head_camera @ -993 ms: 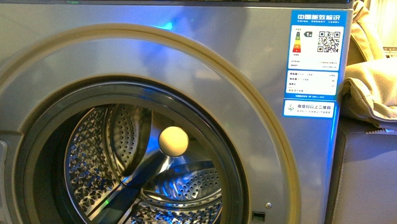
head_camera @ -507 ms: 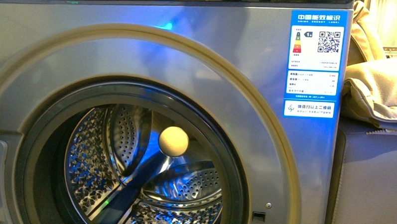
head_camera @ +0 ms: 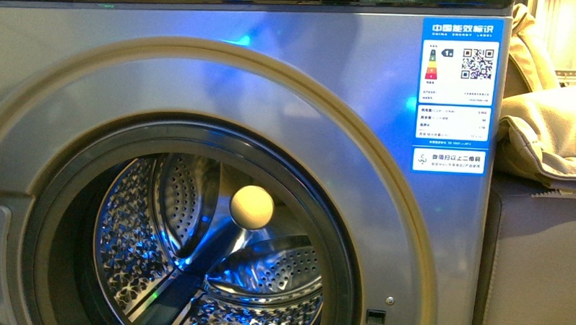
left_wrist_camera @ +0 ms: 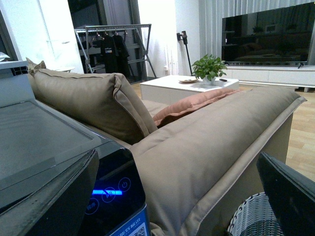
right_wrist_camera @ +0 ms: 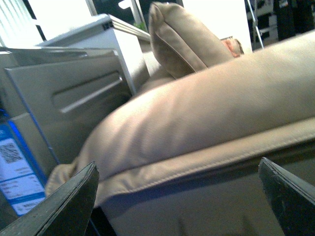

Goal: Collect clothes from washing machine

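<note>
Beige sofa cushions (left_wrist_camera: 206,147) flank the washing machine (head_camera: 288,83) at 3 o'clock. Its porthole stands open; the perforated drum (head_camera: 195,260) shows no clothes. Left gripper (left_wrist_camera: 179,196) and right gripper (right_wrist_camera: 177,201): jaws spread wide, holding nothing.

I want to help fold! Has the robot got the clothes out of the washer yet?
Not that I can see. The washing machine has its door open, so that step looks done. The part of the drum in view shows no clothes, only a pale ball. Both wrist views show open, empty grippers facing the beige sofa. Collecting is left.
</note>
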